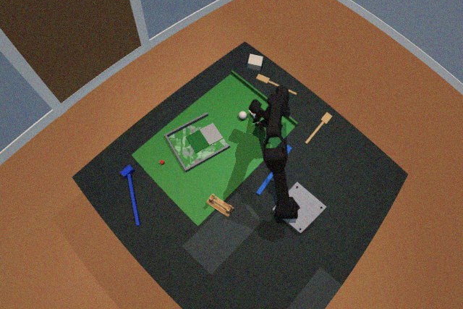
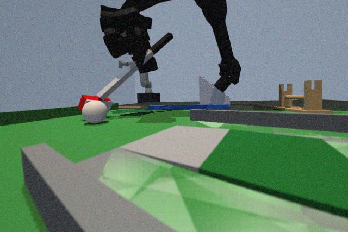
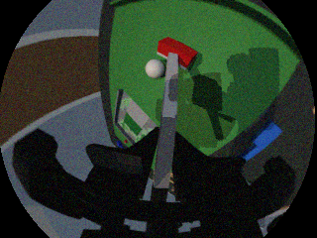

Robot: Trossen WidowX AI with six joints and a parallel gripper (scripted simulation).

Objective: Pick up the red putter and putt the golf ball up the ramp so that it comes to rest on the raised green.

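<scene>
Behind golf ball (image 2: 94,111): putter (image 2: 118,82) head, seemingly touching; fingers (image 2: 140,61) clamped on shaft.

Arm (image 2: 216,7): matte black all over, no markings, cables or screws visible at this res. Links thick, rounded, w/ bulkier knuckle-like joints. Gripper (image 2: 142,62) same black, boxy; body above it wider, blocky, stepped housings w/ a few grey patches. Wrist view: gripper parts just dark silhouettes. Base block black, square, behind gripper, on light grey plate (image 1: 312,206) w/ small dark dots at corners.
</scene>
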